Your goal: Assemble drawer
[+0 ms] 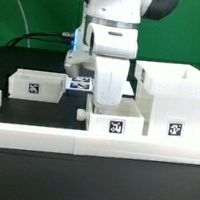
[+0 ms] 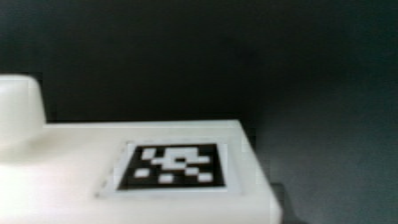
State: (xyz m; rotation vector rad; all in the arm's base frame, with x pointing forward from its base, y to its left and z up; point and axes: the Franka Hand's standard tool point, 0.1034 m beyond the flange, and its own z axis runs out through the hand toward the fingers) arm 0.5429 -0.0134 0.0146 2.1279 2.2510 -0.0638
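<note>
The drawer's large box-shaped shell (image 1: 174,94) stands at the exterior view's right, tag on its front. One small tray (image 1: 36,84) sits at the left. The other small tray (image 1: 114,118) stands in the middle by the front rail, tag facing the camera. My gripper (image 1: 109,93) is lowered straight onto this middle tray; its fingertips are hidden behind the tray wall. The wrist view is blurred and dark, with the tray's white surface (image 2: 107,200) and its tag (image 2: 175,165) at the lower left, very close. A white rounded shape (image 2: 16,110) rises beside it. No fingers show there.
The long low white rail (image 1: 44,136) runs along the table's front. The marker board (image 1: 81,83) lies behind the arm, between the left tray and the gripper. A dark table and green backdrop lie beyond.
</note>
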